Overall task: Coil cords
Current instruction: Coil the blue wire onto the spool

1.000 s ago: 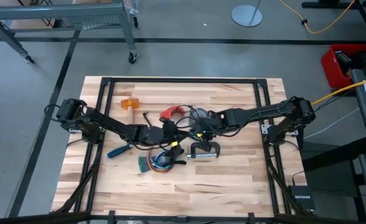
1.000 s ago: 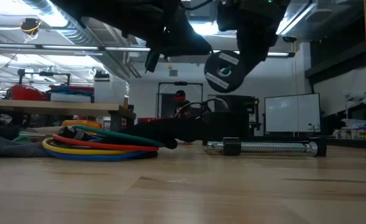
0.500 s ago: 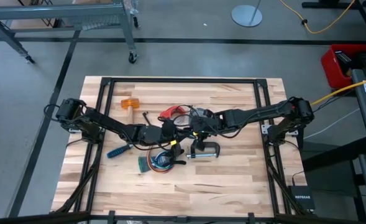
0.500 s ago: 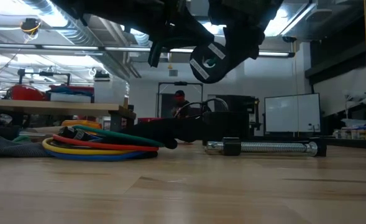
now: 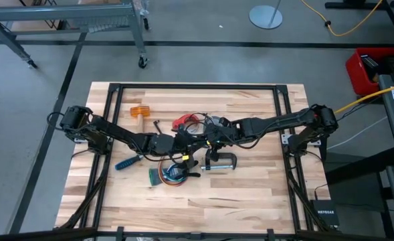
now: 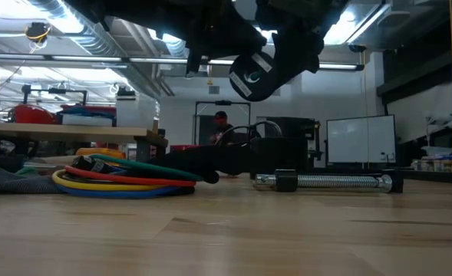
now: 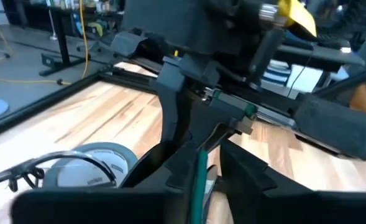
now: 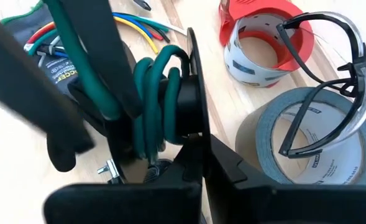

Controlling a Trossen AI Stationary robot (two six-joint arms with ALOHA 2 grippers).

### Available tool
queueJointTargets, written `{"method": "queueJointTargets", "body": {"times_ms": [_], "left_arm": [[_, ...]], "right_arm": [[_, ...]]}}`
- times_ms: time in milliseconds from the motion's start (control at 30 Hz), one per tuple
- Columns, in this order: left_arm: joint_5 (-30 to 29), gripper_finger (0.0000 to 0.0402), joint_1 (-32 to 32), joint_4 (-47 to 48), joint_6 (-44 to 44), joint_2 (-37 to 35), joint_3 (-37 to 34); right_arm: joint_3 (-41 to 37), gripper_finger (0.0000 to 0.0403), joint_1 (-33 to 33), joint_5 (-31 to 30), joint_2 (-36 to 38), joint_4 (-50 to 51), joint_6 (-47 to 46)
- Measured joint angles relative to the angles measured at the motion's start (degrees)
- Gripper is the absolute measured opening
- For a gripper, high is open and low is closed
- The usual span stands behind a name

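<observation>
Both grippers meet above the table's middle. My left gripper (image 5: 185, 142) is slightly open around a green cord (image 7: 198, 177). My right gripper (image 5: 209, 138) faces it, and the same green cord is wound in several turns (image 8: 155, 93) around a black spool that it holds. The multicoloured bundle (image 5: 172, 175) lies flat on the table nearer the front edge and also shows in the low view (image 6: 126, 180). I cannot make out the thin dark cord with the red piece. My left gripper has the green cord (image 7: 199, 163) between its two parted fingers, and the cord runs on to my right gripper. That stretch is clear of the table. My right gripper holds the black spool with several turns of the green cord (image 8: 146, 118) wound around it, clear of the table. The turns hide whether the cord is also pinched between the fingers.
A black screw clamp (image 5: 220, 161) lies right of the bundle. A red tape roll (image 8: 260, 37), a grey tape roll (image 8: 307, 143) and safety glasses (image 8: 332, 68) lie behind the grippers. A blue-handled tool (image 5: 126, 163) and an orange piece (image 5: 138, 111) lie to the left.
My right gripper has gone toward the table's left edge and a little up, closing on my left gripper, and has turned about its wrist. The bundle and clamp have stayed where they were.
</observation>
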State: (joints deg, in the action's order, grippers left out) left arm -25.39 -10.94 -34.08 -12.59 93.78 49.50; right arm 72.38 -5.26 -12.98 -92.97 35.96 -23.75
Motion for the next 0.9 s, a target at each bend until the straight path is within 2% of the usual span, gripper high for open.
{"method": "queueJointTargets", "body": {"times_ms": [200,900], "left_arm": [[-0.05,0.0091,-0.98,0.12,2.08,0.09,0.00],[-1.04,0.0082,-3.23,-2.84,21.54,0.09,0.00]], "right_arm": [[0.02,0.0002,-0.01,0.13,0.00,-0.06,0.14],[0.02,0.0002,-0.04,-2.24,0.00,-6.28,0.20]]}}
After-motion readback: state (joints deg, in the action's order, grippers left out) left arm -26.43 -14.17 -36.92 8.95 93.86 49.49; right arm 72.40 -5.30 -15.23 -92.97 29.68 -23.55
